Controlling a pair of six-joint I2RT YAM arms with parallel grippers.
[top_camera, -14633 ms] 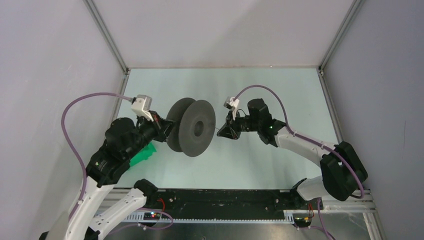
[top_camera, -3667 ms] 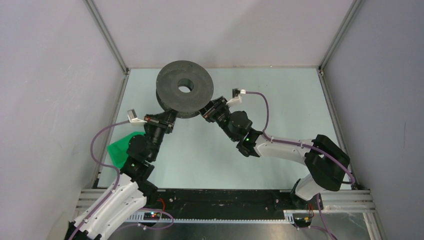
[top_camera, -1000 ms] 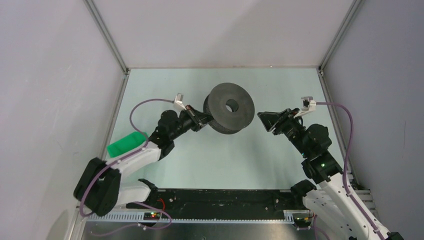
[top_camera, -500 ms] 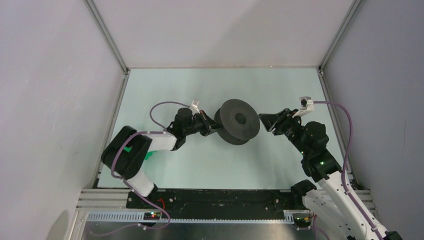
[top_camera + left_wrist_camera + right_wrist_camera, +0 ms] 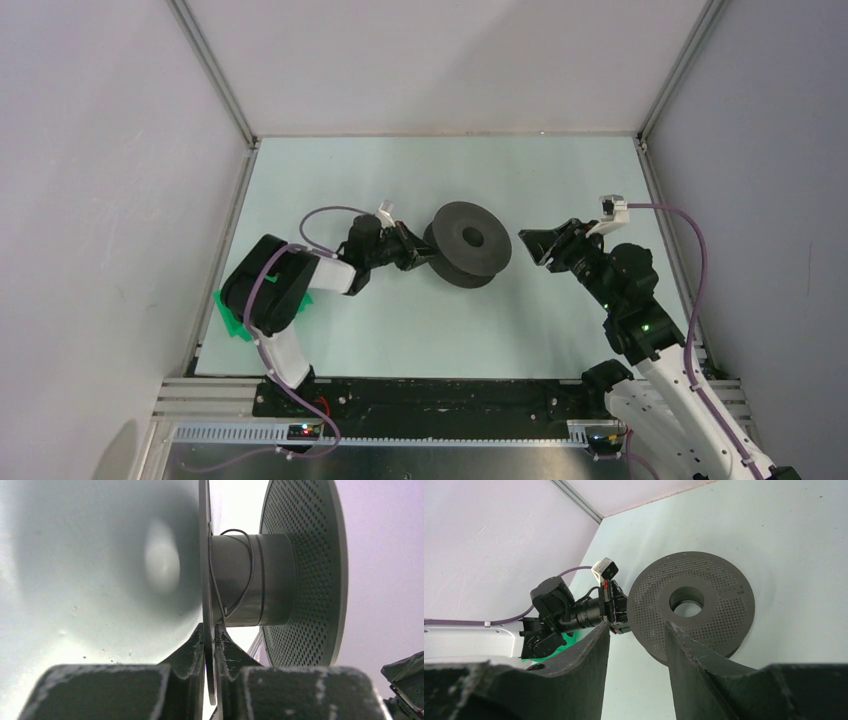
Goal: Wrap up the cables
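The dark grey round spool (image 5: 468, 243) sits at mid-table, its perforated flange (image 5: 704, 600) facing up and toward the right arm. The thin black cable (image 5: 235, 570) loops loosely a few turns around the spool's hub (image 5: 267, 580); it shows only in the left wrist view. My left gripper (image 5: 425, 250) is shut on the thin edge of the spool's other flange (image 5: 205, 555), gripping it from the left, with the jaws (image 5: 211, 627) pressed on both sides. My right gripper (image 5: 535, 245) is open and empty just right of the spool, and its fingers (image 5: 638, 626) frame the spool from a short distance.
A green object (image 5: 228, 305) lies near the table's left edge behind the left arm and also shows in the right wrist view (image 5: 569, 640). Grey enclosure walls with metal corner posts (image 5: 215, 75) bound the table. The left arm's mauve cable (image 5: 325, 215) arches above its wrist.
The left arm has moved right and lower, and the spool has shifted right and down with it. The green object now shows further left. The right arm has risen and moved right.
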